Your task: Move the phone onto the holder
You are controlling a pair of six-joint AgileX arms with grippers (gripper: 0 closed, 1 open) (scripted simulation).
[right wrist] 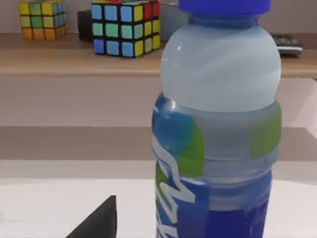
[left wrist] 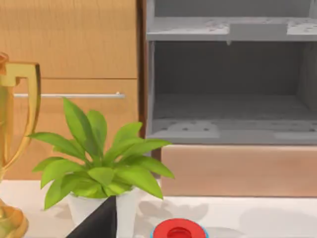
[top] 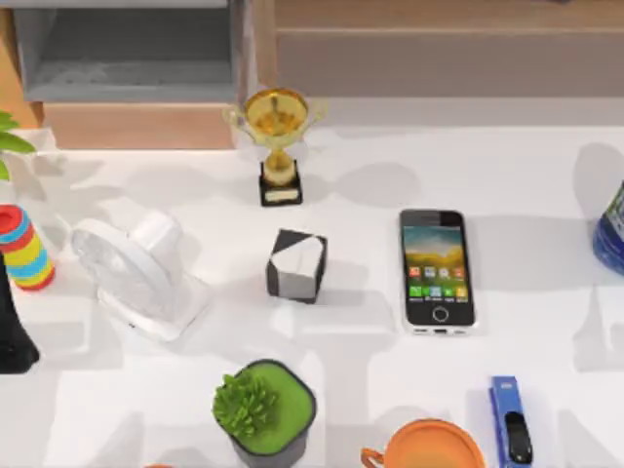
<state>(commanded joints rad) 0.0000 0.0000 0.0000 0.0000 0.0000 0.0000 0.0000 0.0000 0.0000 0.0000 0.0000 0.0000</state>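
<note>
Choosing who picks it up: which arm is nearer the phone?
Right, probably. Its wrist camera faces the bottle at the table's right edge, right of the phone; the left arm's faces the leafy plant at the far left edge.

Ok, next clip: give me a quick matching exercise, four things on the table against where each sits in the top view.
Things:
1. phone
2. trophy
3. white fan
4. green potted plant

Places:
A. standing on its base, left part of the table
B. near edge, front of centre
C. flat, screen up, right of the black-and-white block
D. far side, behind that block

Pairs: 1-C, 2-D, 3-A, 4-B
</note>
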